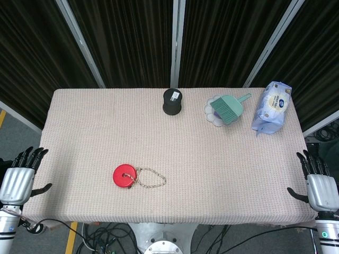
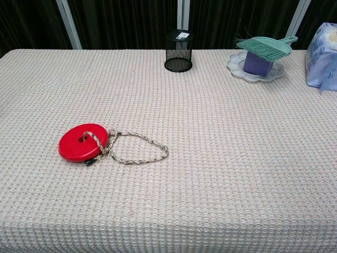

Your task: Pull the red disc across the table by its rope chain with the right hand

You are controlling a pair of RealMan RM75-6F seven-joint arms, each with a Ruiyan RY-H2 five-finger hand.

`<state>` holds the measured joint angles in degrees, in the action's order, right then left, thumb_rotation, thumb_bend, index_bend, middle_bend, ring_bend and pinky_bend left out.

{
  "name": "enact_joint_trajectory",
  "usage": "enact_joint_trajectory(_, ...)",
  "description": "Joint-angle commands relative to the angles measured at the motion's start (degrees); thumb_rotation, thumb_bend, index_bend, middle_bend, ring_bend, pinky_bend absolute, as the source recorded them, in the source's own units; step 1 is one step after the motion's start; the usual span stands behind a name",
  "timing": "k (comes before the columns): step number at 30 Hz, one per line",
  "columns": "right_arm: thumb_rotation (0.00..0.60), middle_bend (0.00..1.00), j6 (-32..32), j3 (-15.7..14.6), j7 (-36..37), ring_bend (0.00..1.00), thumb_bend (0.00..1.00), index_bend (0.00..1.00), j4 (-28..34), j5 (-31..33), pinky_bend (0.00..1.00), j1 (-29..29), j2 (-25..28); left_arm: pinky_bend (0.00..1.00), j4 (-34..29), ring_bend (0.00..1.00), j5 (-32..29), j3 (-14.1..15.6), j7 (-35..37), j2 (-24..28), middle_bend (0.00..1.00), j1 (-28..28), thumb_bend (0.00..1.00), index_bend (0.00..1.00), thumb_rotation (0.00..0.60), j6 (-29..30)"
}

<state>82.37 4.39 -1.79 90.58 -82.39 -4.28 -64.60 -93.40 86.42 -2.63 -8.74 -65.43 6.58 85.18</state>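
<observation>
A red disc (image 1: pixel 124 175) (image 2: pixel 82 142) lies flat on the table, left of centre and near the front edge. Its rope chain (image 1: pixel 151 178) (image 2: pixel 138 148) runs from the disc's middle hole and loops out to the disc's right on the cloth. My right hand (image 1: pixel 318 184) hangs off the table's right edge, fingers spread, holding nothing, far from the chain. Off the left edge, my left hand (image 1: pixel 20 177) is likewise spread and empty. The chest view shows neither hand.
The table (image 1: pixel 222 174) carries a woven beige cloth. At the back stand a black mesh cup (image 1: pixel 172 101) (image 2: pixel 178 50), a white dish (image 1: pixel 215 117) (image 2: pixel 238 67) with a teal brush (image 1: pixel 229 108) (image 2: pixel 266 47), and a blue-white packet (image 1: pixel 271 107) (image 2: pixel 322 57).
</observation>
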Motion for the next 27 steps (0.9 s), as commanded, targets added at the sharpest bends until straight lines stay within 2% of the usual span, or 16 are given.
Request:
enact_joint_trajectory(1, 0.600, 0.00, -0.1, 0.0, 0.0, 0.00, 0.04, 0.00, -0.1, 0.0, 0.00, -0.1, -0.1, 0.13, 0.0, 0.04, -0.1, -0.1, 0.0, 0.1, 0.10, 0.0, 0.00, 0.13, 0.600, 0.1)
enact_joint_trajectory(8, 0.600, 0.00, -1.5, -0.3, -1.0, 0.00, 0.04, 0.00, 1.5, -0.9, 0.00, -1.1, 0.6, 0.13, -0.3, 0.04, -0.2, 0.1, 0.0, 0.1, 0.10, 0.1, 0.00, 0.13, 0.600, -0.5)
enact_joint_trajectory(14, 0.600, 0.00, -6.4, -1.0, -5.2, 0.00, 0.04, 0.00, 5.9, -4.0, 0.00, -5.0, 2.2, 0.13, -0.5, 0.04, 0.1, 0.4, -0.1, 0.1, 0.10, 0.0, 0.00, 0.13, 0.600, -0.4)
enact_joint_trajectory(21, 0.600, 0.00, -15.8, 0.1, -13.0, 0.00, 0.04, 0.00, 11.7, -6.5, 0.00, -12.9, 2.6, 0.13, 0.0, 0.04, 0.0, 0.5, -0.1, -0.3, 0.10, -0.4, 0.00, 0.13, 0.600, 0.1)
enact_joint_trajectory(27, 0.600, 0.00, -24.8, 1.8, -19.9, 0.00, 0.05, 0.00, 15.0, -5.4, 0.00, -20.5, -0.5, 0.13, 0.3, 0.04, 0.0, 0.4, 0.1, -0.5, 0.10, -0.4, 0.00, 0.13, 0.600, 0.2)
